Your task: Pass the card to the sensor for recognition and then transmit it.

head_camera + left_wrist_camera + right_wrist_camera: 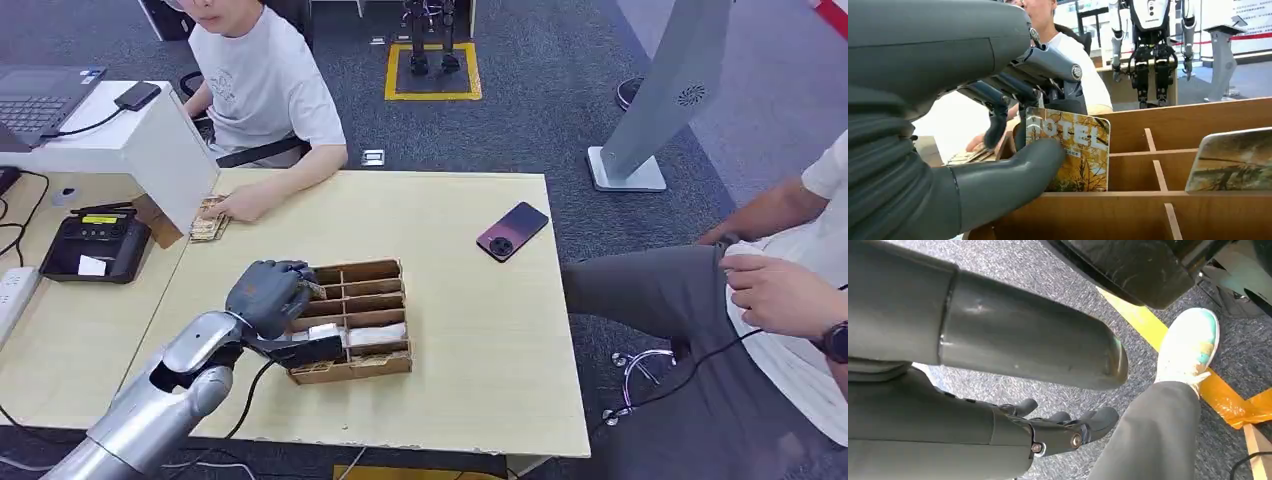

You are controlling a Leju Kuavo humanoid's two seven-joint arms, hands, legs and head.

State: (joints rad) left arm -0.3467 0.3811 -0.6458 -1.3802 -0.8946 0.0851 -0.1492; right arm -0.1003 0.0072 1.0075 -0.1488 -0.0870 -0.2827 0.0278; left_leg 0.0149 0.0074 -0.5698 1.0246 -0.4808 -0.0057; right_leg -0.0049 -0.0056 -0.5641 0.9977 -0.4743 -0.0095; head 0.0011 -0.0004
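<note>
Left hand [998,165] pinching one card [1075,150] over box [350,320] at 9 o'clock | right hand [1048,430] empty, fingers spread | second card [1233,160] in box

Behind the thumb [1013,170] you lose the card's [1075,150] lower corner; a second card [1233,160] runs past the frame edge.

Hotel card [1075,150] upright in cardboard organizer [365,300], pinched by left hand [268,295].

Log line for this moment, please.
left hand: pinching hotel card in wooden divider box | right hand: hanging, holds nothing | card reader: untouched
</note>
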